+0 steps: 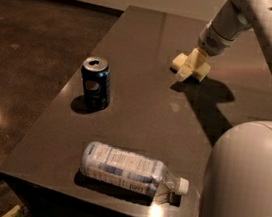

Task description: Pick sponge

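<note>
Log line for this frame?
gripper: at sponge, table far side | grasp: unclear | soda can: upright | water bottle: lying

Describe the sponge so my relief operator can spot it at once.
On the dark table, look to the far side, where the gripper is down at the tabletop. The sponge is the small pale yellow block right at it. Unlike the upright blue soda can and the clear water bottle lying nearer, it is plain.

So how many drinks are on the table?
2. A blue soda can stands upright on the left; a clear plastic water bottle lies sideways near the front edge. The end effector is far back, at the pale yellow sponge.
</note>
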